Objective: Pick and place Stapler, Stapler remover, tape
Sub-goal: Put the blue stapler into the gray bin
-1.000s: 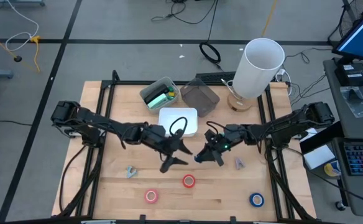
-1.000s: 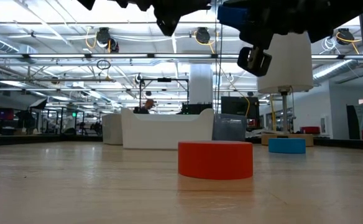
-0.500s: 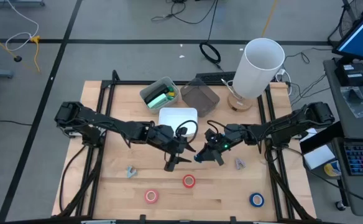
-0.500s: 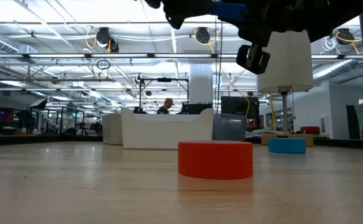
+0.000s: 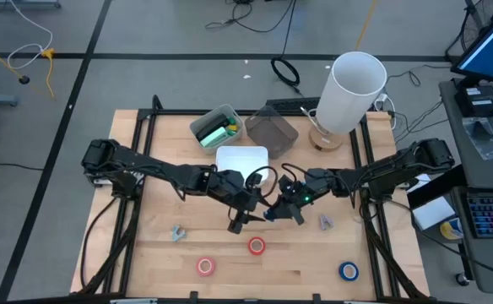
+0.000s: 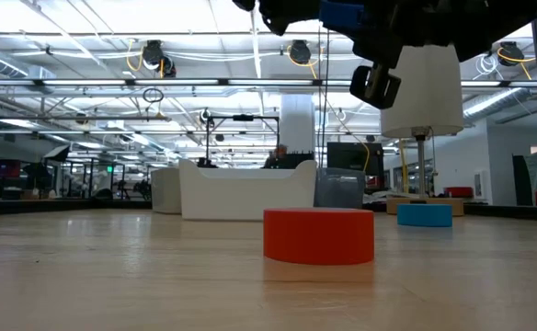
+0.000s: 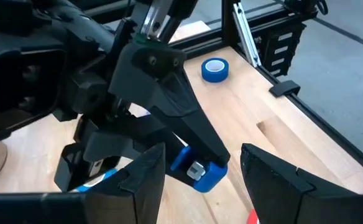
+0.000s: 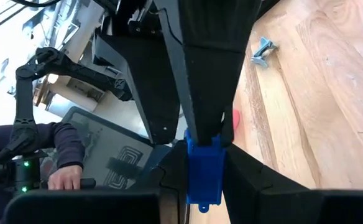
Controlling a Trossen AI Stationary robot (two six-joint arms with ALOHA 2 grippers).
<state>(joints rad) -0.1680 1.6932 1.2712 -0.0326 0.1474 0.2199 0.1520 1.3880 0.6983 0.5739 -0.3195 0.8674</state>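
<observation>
My right gripper (image 5: 273, 210) hangs above the table's middle, shut on a blue stapler (image 7: 198, 172). My left gripper (image 7: 204, 150) faces it, open, with one finger on either side of the stapler's free end and a gap to each. Flat on the wood lie a red tape roll (image 5: 256, 246), a pink one (image 5: 205, 267) and a blue one (image 5: 349, 271). Two stapler removers (image 5: 177, 232) (image 5: 325, 222) also rest on the table. My right gripper pinches the blue stapler's body (image 8: 204, 163) between its two fingers, coming nearly level from the table's right side. The stapler is lifted clear of the table, its free end (image 7: 207, 178) sticking out toward my left gripper.
At the back stand a white tray (image 5: 241, 160), a bin with green things (image 5: 215, 127), a dark clear bin (image 5: 272, 128) and a big white cylinder (image 5: 352, 91). A black frame runs along the table's edges. A person's hand (image 8: 63, 177) shows beyond the table.
My left gripper has moved toward the table's right, up to the stapler held by my right gripper, rolling about its own axis. It has stayed open. My right gripper and the stapler have kept still.
</observation>
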